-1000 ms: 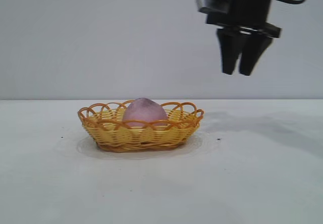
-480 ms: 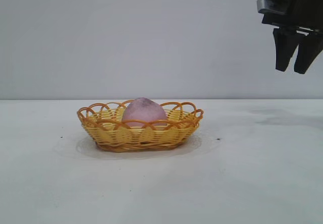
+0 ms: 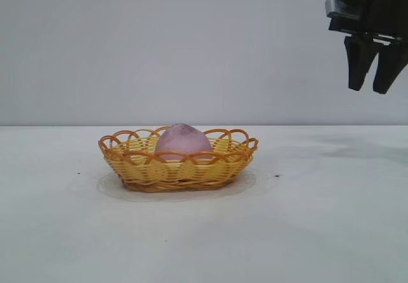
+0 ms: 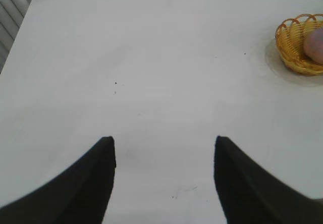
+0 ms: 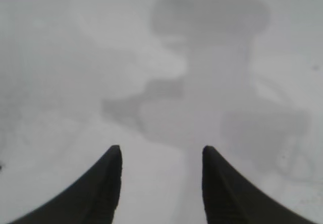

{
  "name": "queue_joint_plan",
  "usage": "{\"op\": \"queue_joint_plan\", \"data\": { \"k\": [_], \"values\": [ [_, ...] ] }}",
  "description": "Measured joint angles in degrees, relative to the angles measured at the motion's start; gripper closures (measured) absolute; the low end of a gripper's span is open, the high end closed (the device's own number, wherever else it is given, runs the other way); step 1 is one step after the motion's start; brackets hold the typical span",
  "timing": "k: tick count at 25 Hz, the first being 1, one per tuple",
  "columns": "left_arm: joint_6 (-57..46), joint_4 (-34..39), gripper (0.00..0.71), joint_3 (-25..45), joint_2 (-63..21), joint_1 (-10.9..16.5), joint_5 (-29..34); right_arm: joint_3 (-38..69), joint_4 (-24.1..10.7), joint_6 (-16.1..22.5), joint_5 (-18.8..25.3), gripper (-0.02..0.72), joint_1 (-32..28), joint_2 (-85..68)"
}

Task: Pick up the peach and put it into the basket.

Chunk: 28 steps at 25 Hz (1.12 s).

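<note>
We are seeing the right tool [image 3: 371, 88] carried away from where it hung a second ago, up and to the right of the basket [image 3: 178, 166]; it is now hanging high at the far right edge of the exterior view, well apart from the basket. Most of that sideways travel came first, and over the last half second it is barely shifting.

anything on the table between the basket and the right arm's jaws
Nothing: exterior view shows only bare table between the basket and the raised right gripper.
</note>
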Motion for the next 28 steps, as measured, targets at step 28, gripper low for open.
{"op": "queue_joint_plan", "data": {
  "k": [28],
  "values": [
    [0.0, 0.0, 0.290, 0.0, 0.0, 0.0, 0.0, 20.0, -7.3, 5.9, 0.8, 0.411, 0.0, -35.5]
  ]
}}
